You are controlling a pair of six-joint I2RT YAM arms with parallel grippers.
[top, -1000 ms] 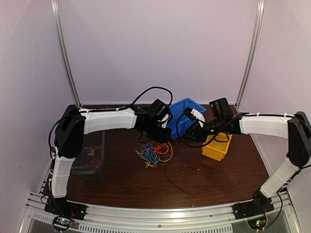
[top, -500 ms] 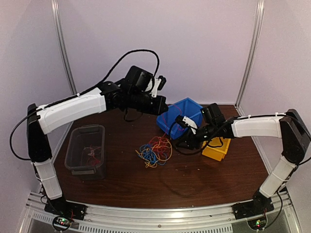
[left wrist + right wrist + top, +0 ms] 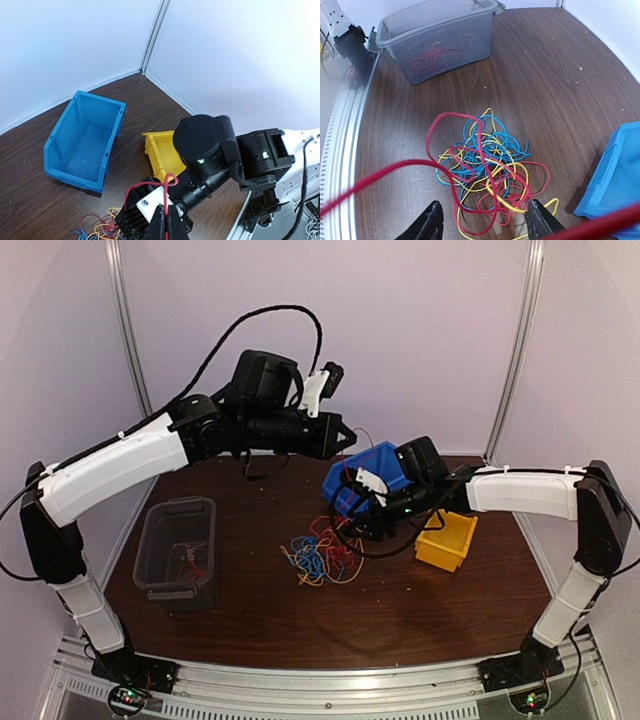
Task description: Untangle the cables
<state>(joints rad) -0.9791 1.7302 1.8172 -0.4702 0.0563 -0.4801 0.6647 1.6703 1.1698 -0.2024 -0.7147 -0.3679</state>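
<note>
The cables (image 3: pixel 320 555) lie in a tangled pile of red, blue and yellow wires on the brown table, also seen in the right wrist view (image 3: pixel 487 167). My left gripper (image 3: pixel 345 437) is raised high above the table, shut on a red cable (image 3: pixel 168 186) that loops up from its fingertips (image 3: pixel 166 220) and trails down toward the pile. My right gripper (image 3: pixel 350 522) hovers low just right of the pile, open and empty, its fingers (image 3: pixel 434 221) above the pile's far right edge. The slack red cable crosses the right wrist view, blurred (image 3: pixel 375 177).
A grey bin (image 3: pixel 180 550) with a few wires inside stands at the left, also in the right wrist view (image 3: pixel 437 35). A blue bin (image 3: pixel 385 458) and a yellow bin (image 3: pixel 445 540) sit behind and right of the pile. White walls enclose the table.
My left arm has risen from the pile to well above the table, pulling the red cable up. My right arm has moved left toward the pile.
</note>
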